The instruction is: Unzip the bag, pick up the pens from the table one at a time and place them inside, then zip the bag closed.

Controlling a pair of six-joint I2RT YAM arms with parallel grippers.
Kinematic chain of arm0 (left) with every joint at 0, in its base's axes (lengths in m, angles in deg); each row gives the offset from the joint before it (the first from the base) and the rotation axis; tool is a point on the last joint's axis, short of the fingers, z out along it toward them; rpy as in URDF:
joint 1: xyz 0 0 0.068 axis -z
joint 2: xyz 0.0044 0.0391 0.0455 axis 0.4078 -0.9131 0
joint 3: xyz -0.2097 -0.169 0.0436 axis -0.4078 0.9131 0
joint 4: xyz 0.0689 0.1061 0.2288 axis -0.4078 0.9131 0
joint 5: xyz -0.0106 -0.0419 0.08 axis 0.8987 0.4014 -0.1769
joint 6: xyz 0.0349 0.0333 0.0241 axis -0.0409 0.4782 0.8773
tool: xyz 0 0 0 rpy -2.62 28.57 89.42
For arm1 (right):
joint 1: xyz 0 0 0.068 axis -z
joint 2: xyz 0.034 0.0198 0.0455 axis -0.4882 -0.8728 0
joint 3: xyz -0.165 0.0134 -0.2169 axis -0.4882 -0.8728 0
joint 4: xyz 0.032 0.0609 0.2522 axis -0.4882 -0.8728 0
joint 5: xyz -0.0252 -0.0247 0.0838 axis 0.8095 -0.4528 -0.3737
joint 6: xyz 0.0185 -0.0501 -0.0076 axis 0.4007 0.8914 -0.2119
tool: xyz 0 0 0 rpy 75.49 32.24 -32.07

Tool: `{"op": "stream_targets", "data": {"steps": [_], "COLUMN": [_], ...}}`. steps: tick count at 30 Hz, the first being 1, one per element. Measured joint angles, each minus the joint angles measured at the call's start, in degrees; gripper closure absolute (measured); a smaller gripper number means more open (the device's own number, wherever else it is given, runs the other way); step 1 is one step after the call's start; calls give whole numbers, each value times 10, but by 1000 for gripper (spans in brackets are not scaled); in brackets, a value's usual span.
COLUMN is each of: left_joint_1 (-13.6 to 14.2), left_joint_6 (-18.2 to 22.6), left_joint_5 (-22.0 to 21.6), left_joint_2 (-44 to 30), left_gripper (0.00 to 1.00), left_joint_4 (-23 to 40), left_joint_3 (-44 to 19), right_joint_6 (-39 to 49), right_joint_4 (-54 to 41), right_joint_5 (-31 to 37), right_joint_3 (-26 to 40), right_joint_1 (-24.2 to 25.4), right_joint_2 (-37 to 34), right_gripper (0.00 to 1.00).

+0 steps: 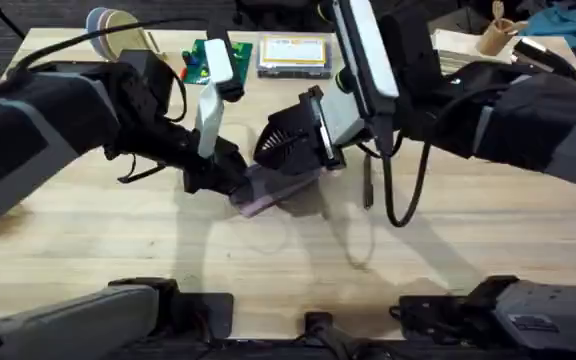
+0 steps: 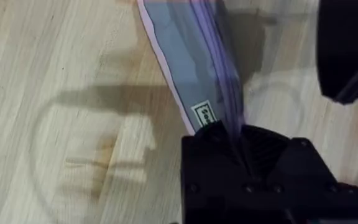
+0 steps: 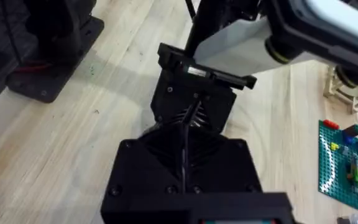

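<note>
Left gripper [image 2: 244, 158]: clamped on bag [image 2: 191, 62] end.
Right gripper [image 1: 313, 165]: above bag, grip unclear.
Pen [image 1: 367, 185]: beside right gripper.

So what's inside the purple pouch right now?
Cannot tell. The soft lavender fabric pouch is held above the light wooden table, both arms covering its top. The slim black pen lies outside, beside it.

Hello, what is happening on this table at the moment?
Two robot arms are working on a purple bag held above the middle of the table. The left gripper is clamped on one end of the bag. The right gripper is above the bag, its fingers hidden. A black pen lies on the table beside the bag, not yet inside.
</note>
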Motion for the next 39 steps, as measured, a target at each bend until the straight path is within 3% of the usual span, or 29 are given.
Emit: {"op": "stream_targets", "data": {"steps": [2, 4, 5, 10, 11, 25, 39], "left_joint_1": [0, 0, 0, 0, 0, 0, 0], "left_joint_6": [0, 0, 0, 0, 0, 0, 0], "left_joint_5": [0, 0, 0, 0, 0, 0, 0], "left_joint_2": [0, 0, 0, 0, 0, 0, 0], "left_gripper": [959, 959, 959, 959, 959, 959, 959], "left_joint_4": [0, 0, 0, 0, 0, 0, 0], "left_joint_3": [0, 0, 0, 0, 0, 0, 0], "right_joint_6": [-2, -4, -7, -9, -9, -33, -73], "right_joint_4": [0, 0, 0, -8, -12, -45, -175], "right_joint_5": [0, 0, 0, -2, -2, 1, 120], "right_joint_3": [0, 0, 0, 0, 0, 0, 0], "right_joint_1": [0, 2, 3, 19, 25, 125, 130], "right_joint_2": [0, 0, 0, 3, 6, 70, 99], "right_gripper": [955, 857, 768, 81, 25, 5, 3]}}
